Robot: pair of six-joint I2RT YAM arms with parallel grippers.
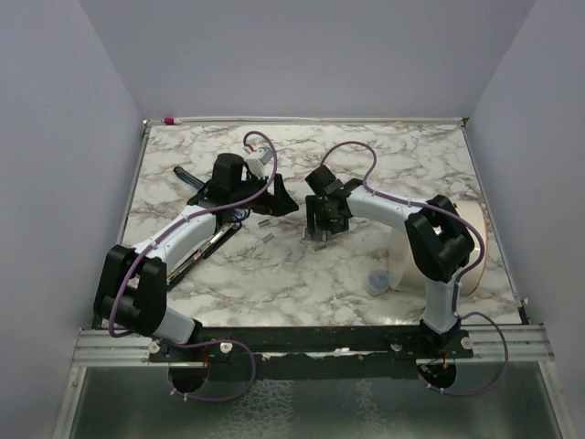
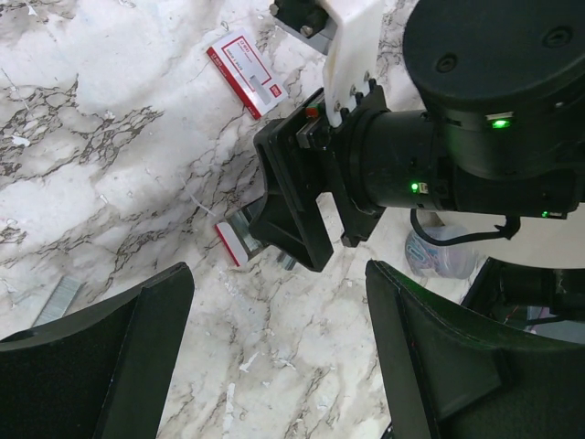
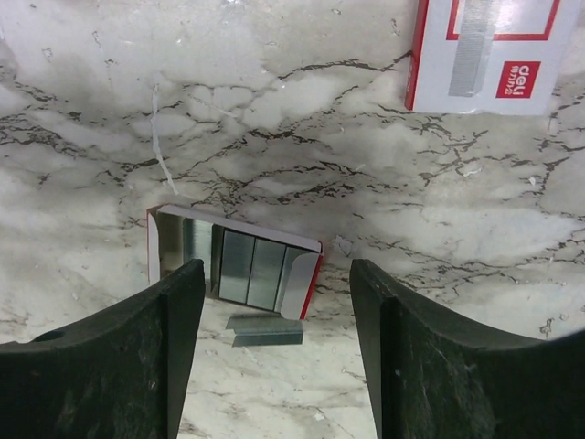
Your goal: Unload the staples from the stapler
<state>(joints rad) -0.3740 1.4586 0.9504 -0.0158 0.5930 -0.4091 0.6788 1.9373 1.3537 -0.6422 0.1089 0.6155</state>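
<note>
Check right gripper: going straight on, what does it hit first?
The right gripper likely meets the open staple box between its open jaws, or the loose staple strip beside it; depth unclear.

Staple box (image 3: 484, 55) is cut off by my right wrist view's top edge. Open tray (image 3: 233, 265) sits partly behind one finger (image 3: 119, 366). From above, I can count about three loose staple strips.

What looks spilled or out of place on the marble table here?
A short silvery-grey strip of staples lies loose on the marble table, close beside the open white-and-red cardboard tray that holds more strips. Other loose strips lie apart. Thin white scraps are scattered around.
</note>
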